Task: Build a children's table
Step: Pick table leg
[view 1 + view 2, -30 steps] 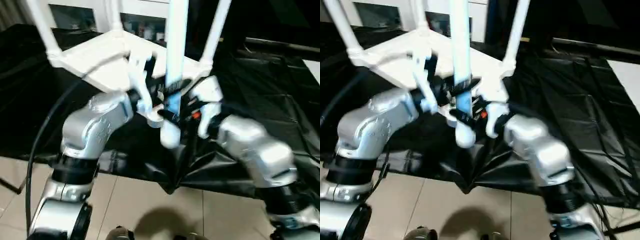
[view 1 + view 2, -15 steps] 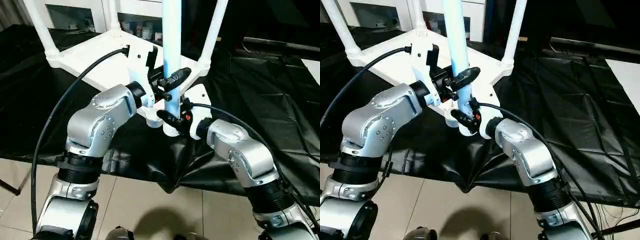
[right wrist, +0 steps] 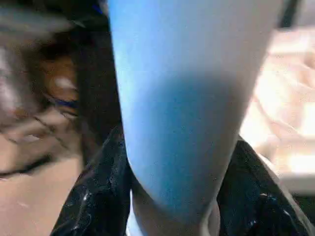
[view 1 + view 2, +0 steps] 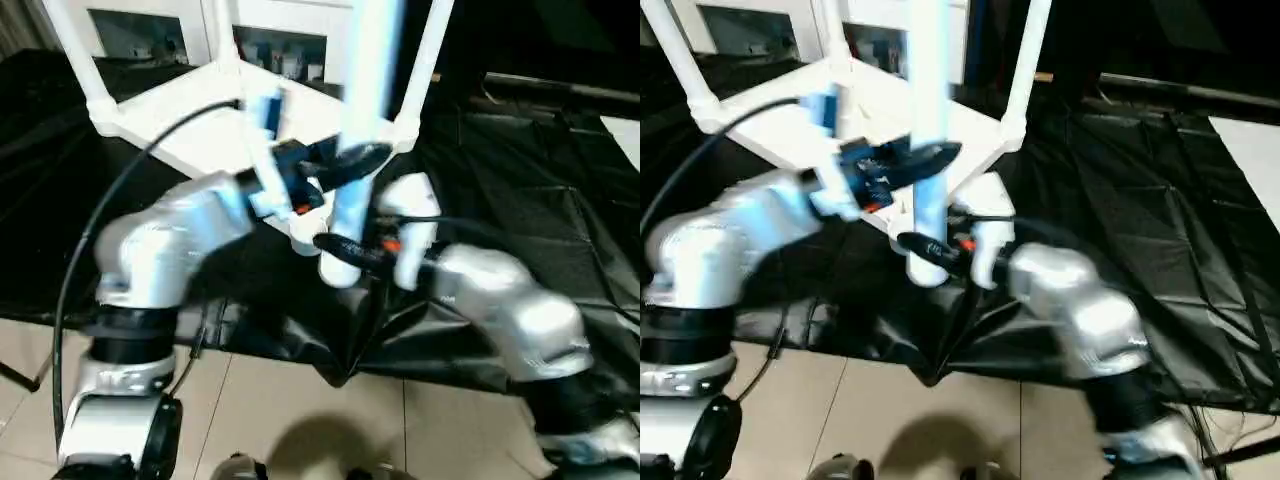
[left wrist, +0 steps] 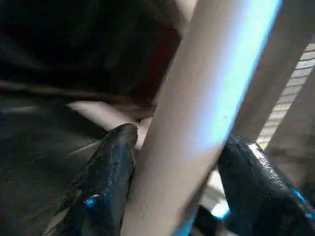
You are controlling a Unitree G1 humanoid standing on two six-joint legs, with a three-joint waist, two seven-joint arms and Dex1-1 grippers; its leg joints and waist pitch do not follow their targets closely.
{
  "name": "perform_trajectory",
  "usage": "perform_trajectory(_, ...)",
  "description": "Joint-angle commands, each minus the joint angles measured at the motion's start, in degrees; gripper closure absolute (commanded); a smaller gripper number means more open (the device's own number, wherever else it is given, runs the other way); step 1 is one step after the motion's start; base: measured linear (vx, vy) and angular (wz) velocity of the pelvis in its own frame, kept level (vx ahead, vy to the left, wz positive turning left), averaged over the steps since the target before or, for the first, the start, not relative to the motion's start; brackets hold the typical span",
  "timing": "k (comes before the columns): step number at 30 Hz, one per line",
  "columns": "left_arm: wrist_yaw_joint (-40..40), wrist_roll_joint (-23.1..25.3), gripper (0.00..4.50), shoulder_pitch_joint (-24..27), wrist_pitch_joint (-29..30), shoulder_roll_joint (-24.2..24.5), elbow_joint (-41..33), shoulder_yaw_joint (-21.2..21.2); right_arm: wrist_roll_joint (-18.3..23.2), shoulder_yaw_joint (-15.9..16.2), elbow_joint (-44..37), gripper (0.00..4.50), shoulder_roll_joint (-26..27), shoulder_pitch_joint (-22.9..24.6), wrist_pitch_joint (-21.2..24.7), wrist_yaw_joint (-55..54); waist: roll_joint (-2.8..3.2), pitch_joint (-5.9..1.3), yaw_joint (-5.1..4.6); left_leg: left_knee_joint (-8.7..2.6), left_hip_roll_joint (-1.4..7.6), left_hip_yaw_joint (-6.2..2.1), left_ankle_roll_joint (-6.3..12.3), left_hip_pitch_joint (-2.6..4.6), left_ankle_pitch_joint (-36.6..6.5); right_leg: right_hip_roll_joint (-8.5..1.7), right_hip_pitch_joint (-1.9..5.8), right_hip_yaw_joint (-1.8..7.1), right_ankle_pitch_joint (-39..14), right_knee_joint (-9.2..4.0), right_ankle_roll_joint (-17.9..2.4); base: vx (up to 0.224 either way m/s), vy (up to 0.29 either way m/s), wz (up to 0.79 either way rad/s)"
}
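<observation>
Both grippers are clamping the fourth table leg (image 4: 362, 110), a stiff, light, slippery tube, upright over the upturned tabletop (image 4: 190, 125): left gripper (image 4: 335, 165) higher, right gripper (image 4: 345, 247) just above the flared end, the better hold.

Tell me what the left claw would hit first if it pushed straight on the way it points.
The long white tubular leg: it already stands between the left claw's black fingers, so it comes first.
</observation>
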Motion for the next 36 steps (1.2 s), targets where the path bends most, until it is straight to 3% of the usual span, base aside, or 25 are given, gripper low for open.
perform_trajectory(1, -7.3, -3.3, 1.36, 1.3, 2.2, 1.3, -3.0, -3.0, 3.9, -3.9, -0.8, 2.63, -1.6, 0.1, 2.6, 2.8, 0.41, -4.21, 0.2, -3.53, 3.48, -1.21, 3.49, 0.86, -4.8, -5.58, 3.89, 4.22, -4.5, -4.18, -12.3, 0.0, 0.0, 0.0)
perform_trajectory(5, -13.9, -4.7, 1.25, 2.1, 4.4, 3.8, -3.7, -4.4, 7.7, -4.0, -2.2, 2.63, -6.0, 0.4, 6.4, 11.0, 0.61, -4.01, 0.35, -3.6, 3.45, -1.2, 2.99, 1.05, -5.8, -5.42, 3.79, 4.18, -8.2, -4.66, -10.6, 0.0, 0.0, 0.0)
perform_trajectory(6, -15.0, -5.5, 1.25, 1.7, 5.9, 4.4, -3.0, -4.4, 8.1, -2.4, -2.5, 2.63, -9.0, 0.6, 7.0, 14.8, 0.65, -3.95, 0.35, -3.63, 3.49, -1.19, 2.73, 1.05, -5.7, -5.4, 3.71, 4.23, -8.4, -4.63, -10.7, 0.0, 0.0, 0.0)
perform_trajectory(8, -16.2, -3.9, 1.25, 1.2, 5.8, 5.7, -2.1, -6.1, 7.7, 0.4, -3.1, 2.64, -13.0, 0.8, 7.8, 19.1, 0.84, -3.85, 0.9, -3.56, 3.55, -1.14, 2.58, 1.34, -6.2, -5.31, 3.5, 4.27, -9.0, -4.79, -10.6, 0.0, 0.0, 0.0)
perform_trajectory(12, -17.1, -0.9, 1.25, 0.8, 3.3, 6.4, -0.9, -8.4, 6.8, 1.8, -3.2, 2.64, -15.1, 0.8, 8.2, 21.3, 0.5, -3.85, 0.94, -3.58, 3.32, -1.29, 2.59, 0.92, -6.2, -5.47, 3.86, 4.2, -11.2, -5.16, -9.6, 0.0, 0.0, 0.0)
perform_trajectory(14, -16.6, 0.4, 1.25, 0.4, 2.0, 6.0, 0.1, -8.8, 6.3, 2.6, -3.3, 2.64, -16.0, 0.6, 8.3, 22.0, 0.71, -3.85, 0.95, -3.6, 3.45, -1.36, 2.4, 0.91, -6.0, -5.49, 3.79, 4.17, -11.1, -5.06, -9.7, 0.0, 0.0, 0.0)
perform_trajectory(15, -15.8, 1.7, 1.25, -0.1, 0.9, 5.4, 1.3, -8.8, 5.7, 3.3, -3.3, 2.64, -16.7, 0.5, 8.3, 22.7, 0.49, -3.88, 0.9, -3.54, 3.44, -1.35, 2.42, 0.87, -6.1, -5.42, 3.87, 4.11, -10.6, -5.07, -9.8, 0.0, 0.0, 0.0)
perform_trajectory(21, -14.6, 5.4, 1.25, -1.5, 0.4, 5.5, 4.2, -10.8, 2.0, 7.6, -3.5, 2.64, -19.5, -0.1, 6.9, 25.5, 0.52, -4.05, 0.95, -3.43, 3.48, -1.46, 3.21, 0.7, -4.8, -5.54, 4.02, 4.11, -7.7, -4.71, -10.7, 0.0, 0.0, 0.0)
perform_trajectory(25, -14.8, 2.9, 1.25, -2.3, 1.1, 4.2, 5.4, -8.6, 0.9, 8.8, -3.4, 2.64, -19.8, -0.3, 6.3, 26.1, 0.45, -3.97, 1.01, -3.38, 3.43, -1.34, 3.25, 0.78, -5.6, -5.64, 3.95, 4.13, -8.8, -4.92, -11.2, 0.0, 0.0, 0.0)
perform_trajectory(26, -15.9, 0.2, 1.25, -2.5, 2.7, 3.8, 5.5, -7.2, 0.7, 8.8, -3.2, 2.64, -19.7, -0.6, 6.2, 26.1, 0.48, -3.97, 1.02, -3.39, 3.46, -1.37, 3.3, 0.79, -5.5, -5.61, 3.92, 4.08, -8.8, -4.84, -11.5, 0.0, 0.0, 0.0)
perform_trajectory(30, -16.3, -2.9, 1.61, -2.8, 5.4, 3.3, 5.9, -5.0, 0.5, 8.9, -2.8, 2.64, -19.8, -1.0, 5.9, 26.4, 0.44, -3.87, 0.98, -3.39, 3.5, -1.33, 3.25, 0.91, -5.9, -5.6, 3.8, 4.07, -9.1, -4.79, -12.2, 0.0, 0.0, 0.0)
perform_trajectory(33, -15.5, -2.8, 2.0, -2.5, 6.1, 3.3, 6.0, -4.9, 0.0, 9.0, -2.4, 2.64, -19.7, -1.2, 5.4, 26.7, 0.45, -3.91, 0.97, -3.42, 3.57, -1.4, 3.57, 0.87, -5.4, -5.58, 3.86, 4.1, -8.8, -4.76, -11.9, 0.0, 0.0, 0.0)
perform_trajectory(36, -14.5, -2.1, 2.07, -2.2, 6.3, 3.3, 6.1, -5.2, -0.3, 9.0, -2.1, 2.64, -19.6, -1.4, 5.2, 26.9, 0.4, -3.86, 0.97, -3.45, 3.61, -1.39, 3.7, 0.92, -5.6, -5.63, 3.83, 4.1, -9.0, -4.8, -11.8, 0.0, 0.0, 0.0)
